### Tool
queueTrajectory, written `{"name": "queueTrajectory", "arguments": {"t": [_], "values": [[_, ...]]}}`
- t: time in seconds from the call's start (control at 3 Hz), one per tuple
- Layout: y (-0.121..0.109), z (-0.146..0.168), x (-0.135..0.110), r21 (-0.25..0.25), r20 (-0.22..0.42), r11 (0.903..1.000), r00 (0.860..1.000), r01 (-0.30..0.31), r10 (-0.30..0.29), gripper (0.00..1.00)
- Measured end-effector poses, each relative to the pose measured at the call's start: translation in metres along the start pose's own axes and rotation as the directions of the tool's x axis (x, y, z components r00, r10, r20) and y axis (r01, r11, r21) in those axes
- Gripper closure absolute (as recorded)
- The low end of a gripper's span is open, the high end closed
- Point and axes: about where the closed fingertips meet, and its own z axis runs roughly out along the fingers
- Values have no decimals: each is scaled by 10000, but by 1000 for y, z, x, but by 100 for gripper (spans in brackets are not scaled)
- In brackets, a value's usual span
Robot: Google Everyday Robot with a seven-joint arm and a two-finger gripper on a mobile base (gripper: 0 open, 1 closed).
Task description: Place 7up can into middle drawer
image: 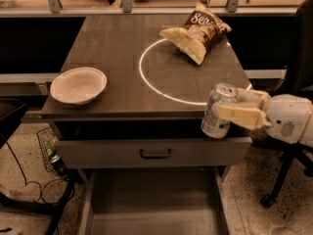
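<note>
My gripper (226,110) comes in from the right and is shut on the 7up can (217,111), a pale silver-green can with a shiny top. It holds the can upright in the air at the table's front right corner, just past the front edge. The middle drawer (151,199) is pulled out below, a wide grey tray with a plain floor, at the bottom centre. The can is above and to the right of the tray.
A white bowl (78,84) sits at the table's front left. A chip bag (198,32) lies at the back right. A closed drawer front with a black handle (155,153) sits above the tray. An office chair base (281,190) stands at the right.
</note>
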Motion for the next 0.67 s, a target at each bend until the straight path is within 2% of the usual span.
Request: {"name": "queueTrajectory", "arguments": {"t": [0.33,0.67], "values": [[-2,-20,31,161,-686,9998,9976,66,-55,100],[1,-60,71,121,-1740,9996,9845,257,-232,100]]}}
